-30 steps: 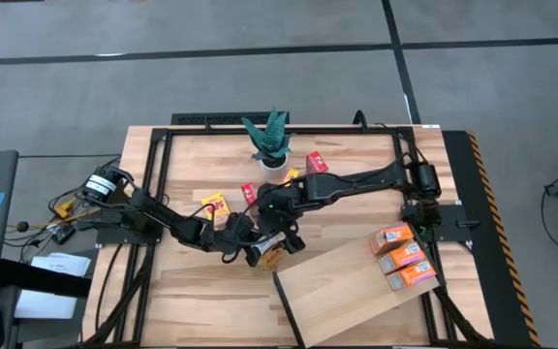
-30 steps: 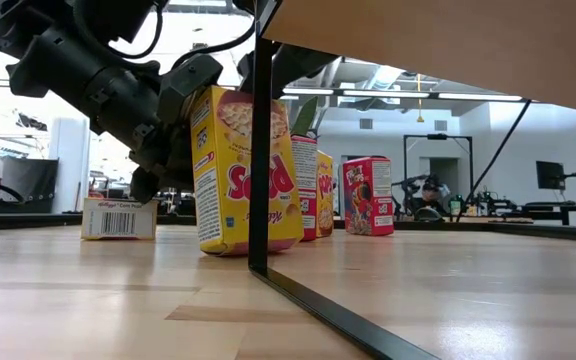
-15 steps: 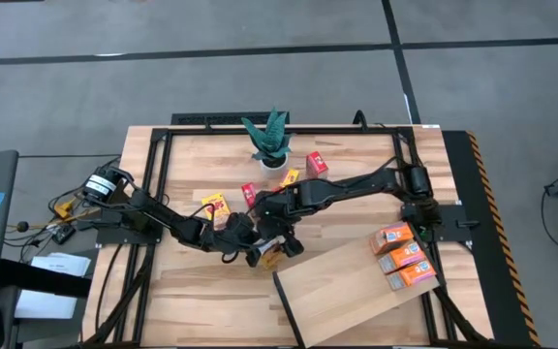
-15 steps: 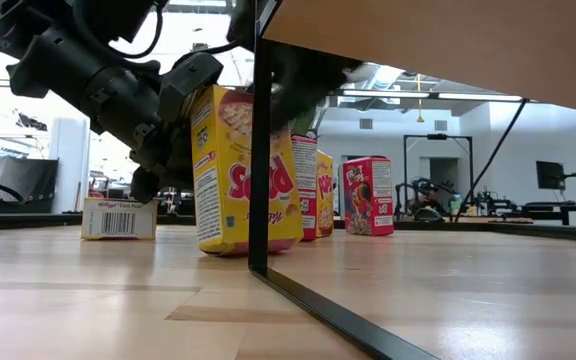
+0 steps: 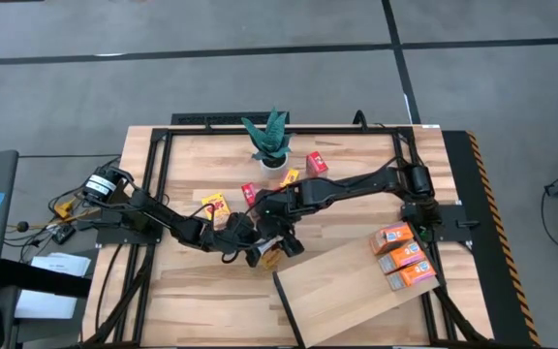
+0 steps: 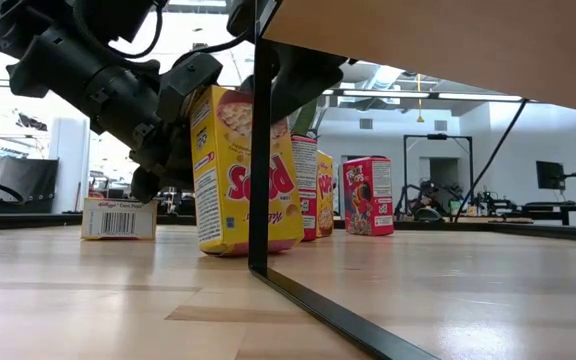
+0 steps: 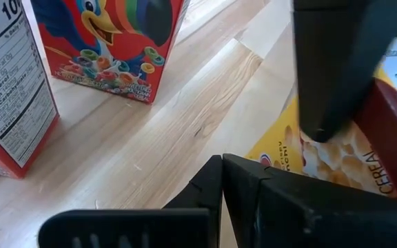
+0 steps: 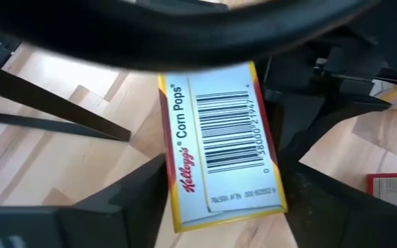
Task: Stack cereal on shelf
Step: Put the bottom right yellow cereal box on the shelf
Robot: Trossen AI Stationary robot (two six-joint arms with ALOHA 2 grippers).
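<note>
The yellow cereal box (image 5: 271, 254) stands upright at centre frame on the bench (image 5: 192, 301), beside the shelf (image 5: 356, 291); right end effector (image 5: 277, 240) straddles its top, fingers apart, not yet clamped; left end effector (image 5: 245, 254) closed, beside it; light, crushable cardboard, best pinched across narrow sides.

Two matte black jointed arms with chunky angular links, the left arm (image 5: 153, 215) trailing black cables, the right arm (image 5: 356, 184) glossier.

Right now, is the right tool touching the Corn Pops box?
Cannot tell: right wrist view shows Corn Pops box inside right tool, neither contact nor gap plain.
</note>
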